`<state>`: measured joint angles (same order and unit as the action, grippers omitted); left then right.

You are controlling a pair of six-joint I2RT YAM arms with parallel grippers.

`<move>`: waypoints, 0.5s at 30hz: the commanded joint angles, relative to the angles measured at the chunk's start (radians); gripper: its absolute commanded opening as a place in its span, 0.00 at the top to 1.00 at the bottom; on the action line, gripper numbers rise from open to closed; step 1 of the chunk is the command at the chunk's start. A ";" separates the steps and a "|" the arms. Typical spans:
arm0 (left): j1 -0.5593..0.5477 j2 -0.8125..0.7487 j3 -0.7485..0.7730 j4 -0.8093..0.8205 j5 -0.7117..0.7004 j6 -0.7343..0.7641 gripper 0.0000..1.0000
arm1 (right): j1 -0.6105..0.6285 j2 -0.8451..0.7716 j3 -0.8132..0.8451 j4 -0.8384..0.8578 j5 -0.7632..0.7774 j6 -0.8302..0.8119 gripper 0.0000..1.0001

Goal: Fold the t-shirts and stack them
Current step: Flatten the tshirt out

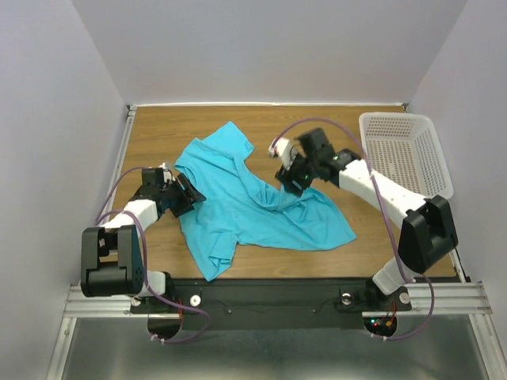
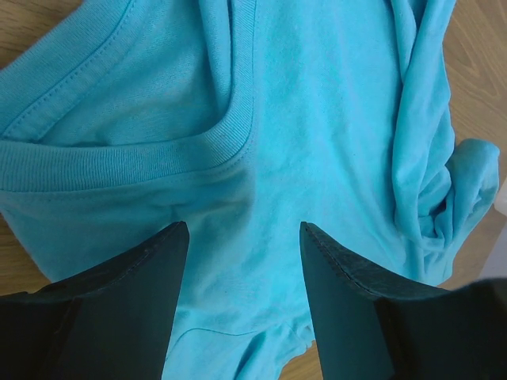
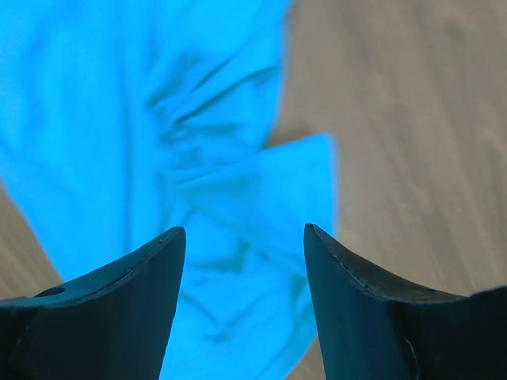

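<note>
Barely started tbh: shirt (image 1: 253, 210) lies crumpled, no folds, nothing stacked; left gripper (image 2: 242, 229) and right gripper (image 3: 244, 231) both spread over it, holding nothing

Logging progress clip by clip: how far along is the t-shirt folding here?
Done: nothing; the turquoise t-shirt lies crumpled, unfolded. In hand: nothing gripped; left claw open near the collar, right claw open over bunched cloth. Left: all folding and stacking.
</note>
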<state>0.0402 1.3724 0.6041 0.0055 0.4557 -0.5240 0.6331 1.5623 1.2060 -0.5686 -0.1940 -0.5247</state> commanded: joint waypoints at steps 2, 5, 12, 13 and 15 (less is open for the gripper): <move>-0.003 -0.032 0.023 -0.004 0.001 0.021 0.31 | -0.220 0.178 0.199 0.046 -0.061 0.213 0.33; -0.003 -0.033 0.025 -0.004 0.004 0.025 0.31 | -0.223 0.307 0.245 0.050 -0.073 0.288 0.33; -0.003 -0.049 0.020 -0.004 -0.003 0.028 0.31 | -0.233 0.438 0.371 0.052 -0.128 0.387 0.32; -0.003 -0.049 0.022 -0.004 -0.002 0.032 0.31 | -0.233 0.444 0.375 0.050 -0.148 0.393 0.32; -0.003 -0.042 0.023 -0.004 -0.002 0.033 0.31 | -0.233 0.452 0.369 0.050 -0.182 0.404 0.33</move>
<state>0.0402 1.3598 0.6044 0.0013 0.4545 -0.5133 0.3992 2.0384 1.5135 -0.5312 -0.2943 -0.1818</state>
